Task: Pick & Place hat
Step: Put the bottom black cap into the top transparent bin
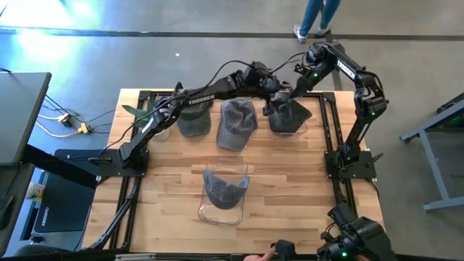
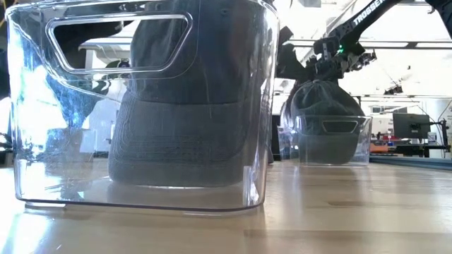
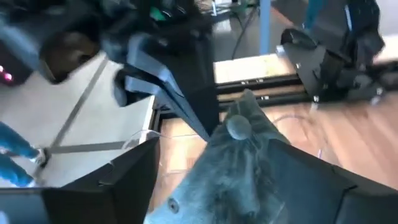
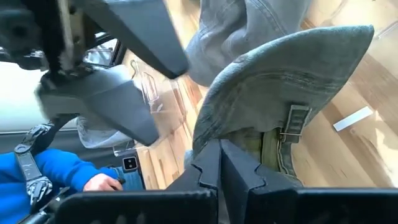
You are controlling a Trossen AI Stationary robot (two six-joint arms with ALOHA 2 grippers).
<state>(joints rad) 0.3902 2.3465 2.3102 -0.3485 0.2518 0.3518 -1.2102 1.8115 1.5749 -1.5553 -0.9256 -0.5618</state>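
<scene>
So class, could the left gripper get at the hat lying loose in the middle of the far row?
Probably yes: that hat lies uncovered with nothing over it, and the left gripper, open, hovers just beside it at the right-hand bin.

My overhead camera looks down at a slant on the whole surface [image 1: 174, 188]. The low one sits level, close to a clear bin [image 2: 141, 106]. Both wrist cameras peer closely at one far grey hat [image 3: 242, 168] (also visible from overhead and low).
</scene>
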